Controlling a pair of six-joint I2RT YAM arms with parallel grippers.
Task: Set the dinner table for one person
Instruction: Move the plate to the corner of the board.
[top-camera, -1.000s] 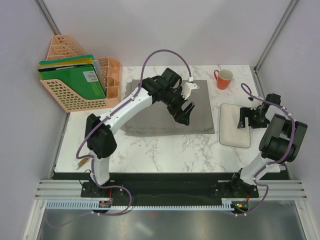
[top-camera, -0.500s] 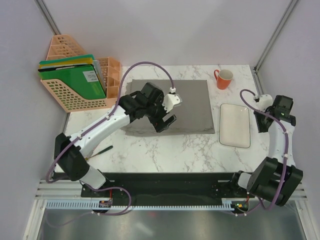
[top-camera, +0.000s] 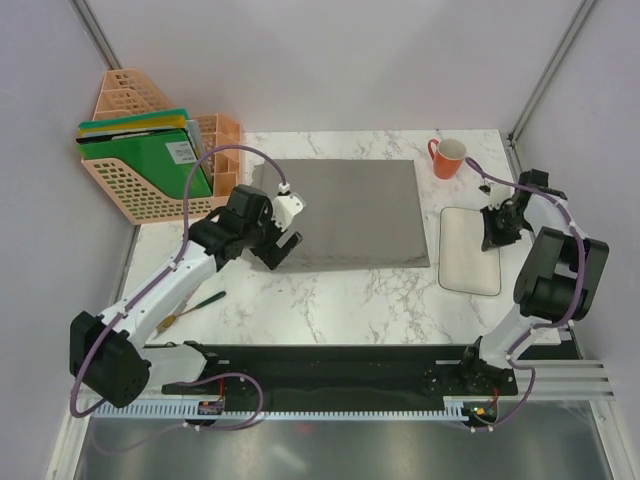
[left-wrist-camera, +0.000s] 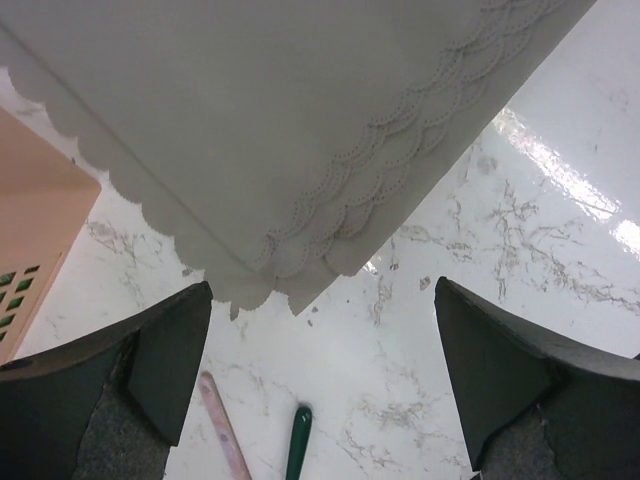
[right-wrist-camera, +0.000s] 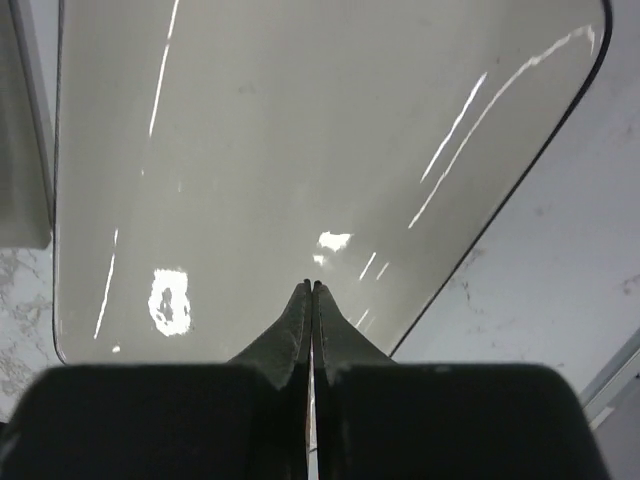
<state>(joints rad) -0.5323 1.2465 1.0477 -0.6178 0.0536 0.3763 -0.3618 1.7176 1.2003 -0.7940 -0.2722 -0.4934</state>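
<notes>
1. At the near-left corner of the placemat (top-camera: 350, 210), the left gripper (left-wrist-camera: 320, 305) hangs spread wide, empty.
2. That corner sits just ahead of the jaws. The mat's long axis runs left-right across the worktop (top-camera: 340, 300), so the left arm is nearer.
3. Pressed together, the right gripper (right-wrist-camera: 312, 288) hovers over the white plate (top-camera: 470, 270).

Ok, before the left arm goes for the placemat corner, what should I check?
1. Left gripper open: ok.
2. Placemat corner centred ahead of it: ok.
3. That corner lying flat on the dinner table: cannot tell.
4. Right gripper shut, empty, over the white plate: ok.
5. Right gripper touching the plate or not: cannot tell.
6. Orange mug upright, apart from both arms: ok.
</notes>
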